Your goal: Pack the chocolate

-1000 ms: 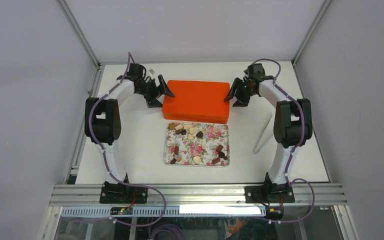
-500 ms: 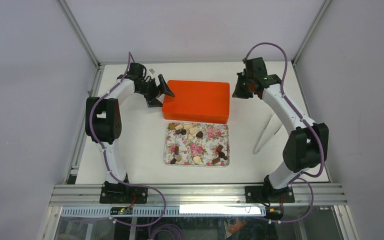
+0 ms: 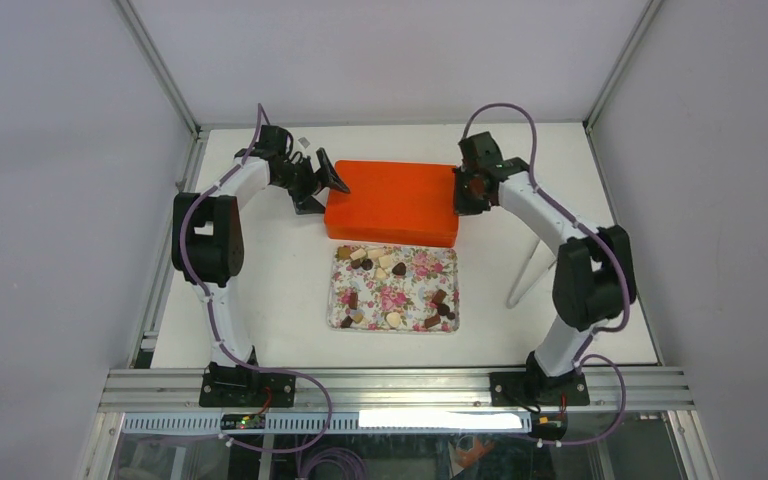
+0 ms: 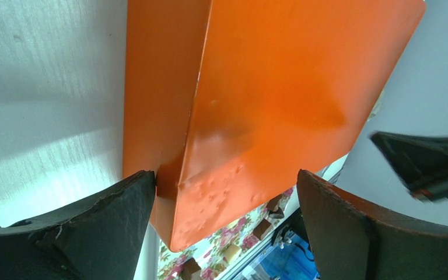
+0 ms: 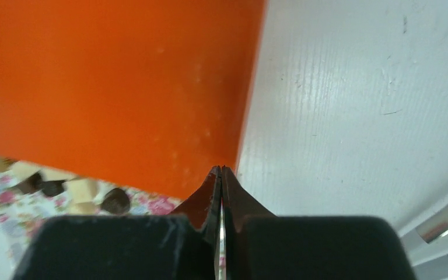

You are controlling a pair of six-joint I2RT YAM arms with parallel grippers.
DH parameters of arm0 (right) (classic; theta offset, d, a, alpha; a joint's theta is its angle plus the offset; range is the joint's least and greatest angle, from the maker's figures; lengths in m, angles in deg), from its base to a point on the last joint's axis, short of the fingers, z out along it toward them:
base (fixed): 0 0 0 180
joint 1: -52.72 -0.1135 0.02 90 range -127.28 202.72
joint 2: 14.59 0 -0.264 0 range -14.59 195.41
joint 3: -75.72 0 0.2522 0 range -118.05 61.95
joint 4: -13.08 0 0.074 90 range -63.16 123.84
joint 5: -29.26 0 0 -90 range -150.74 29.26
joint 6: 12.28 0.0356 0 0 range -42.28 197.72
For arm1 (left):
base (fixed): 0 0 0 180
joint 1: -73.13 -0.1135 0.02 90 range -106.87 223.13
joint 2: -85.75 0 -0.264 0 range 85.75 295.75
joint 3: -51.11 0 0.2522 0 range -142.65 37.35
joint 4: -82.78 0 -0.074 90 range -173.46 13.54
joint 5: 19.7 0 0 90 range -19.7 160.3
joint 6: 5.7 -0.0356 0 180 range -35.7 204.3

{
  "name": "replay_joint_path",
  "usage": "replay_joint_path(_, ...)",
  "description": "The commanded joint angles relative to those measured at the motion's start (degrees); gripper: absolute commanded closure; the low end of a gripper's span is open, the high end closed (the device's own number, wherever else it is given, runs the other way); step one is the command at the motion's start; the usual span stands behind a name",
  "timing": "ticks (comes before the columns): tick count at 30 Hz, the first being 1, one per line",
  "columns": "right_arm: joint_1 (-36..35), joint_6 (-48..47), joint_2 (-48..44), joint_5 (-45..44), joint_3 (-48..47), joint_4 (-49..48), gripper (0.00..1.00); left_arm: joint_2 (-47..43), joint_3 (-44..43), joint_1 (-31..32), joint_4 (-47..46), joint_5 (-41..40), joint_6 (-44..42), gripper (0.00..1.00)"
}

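Chocolates (image 3: 392,290) loose on tray (image 3: 430,270), none packed; box (image 3: 393,200) lidded. Left gripper (image 4: 224,192) spread wide at box corner. Right gripper (image 5: 220,181) pinched empty at box edge.

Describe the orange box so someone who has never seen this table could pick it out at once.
Start at the white table and look toward its far half, between the two hands. The orange box lies flat there with its lid on, just behind the floral tray of chocolates. It is the only plain, bright orange thing, larger than the patterned tray.
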Motion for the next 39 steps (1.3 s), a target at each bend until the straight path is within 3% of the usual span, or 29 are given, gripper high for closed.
replay_joint_path(1, 0.4, -0.4, 8.5, -4.3, 3.8, -5.7, 1.00, -0.1, -1.8, 1.0, -1.3, 1.3, 0.2, 0.06)
replay_joint_path(8, -0.9, 0.0, 0.0, -2.9, -1.7, -4.6, 1.00, -0.5, -1.6, 1.0, -1.3, 1.3, 0.1, 0.06)
replay_joint_path(12, -1.1, -1.6, 0.5, -5.2, -8.9, -3.4, 1.00, -0.3, -2.1, 1.0, -1.3, 1.3, 0.4, 0.06)
replay_joint_path(20, 2.2, -1.7, 17.0, -5.1, -31.4, 4.5, 1.00, -0.6, -2.3, 1.0, -1.1, 1.2, 0.5, 0.06)
replay_joint_path(29, 3.8, 0.1, 33.7, -7.4, -38.2, 4.1, 1.00, -0.6, -2.2, 1.0, -0.9, 1.4, 0.8, 0.05)
replay_joint_path(33, 3.8, -0.1, 43.3, -6.2, -50.5, 15.0, 1.00, -1.0, -1.7, 1.0, -0.7, 1.7, 0.7, 0.05)
replay_joint_path(39, 2.0, -0.9, 27.7, -5.9, -44.5, 5.8, 1.00, -1.7, -2.3, 1.0, -0.1, 1.0, 0.3, 0.05)
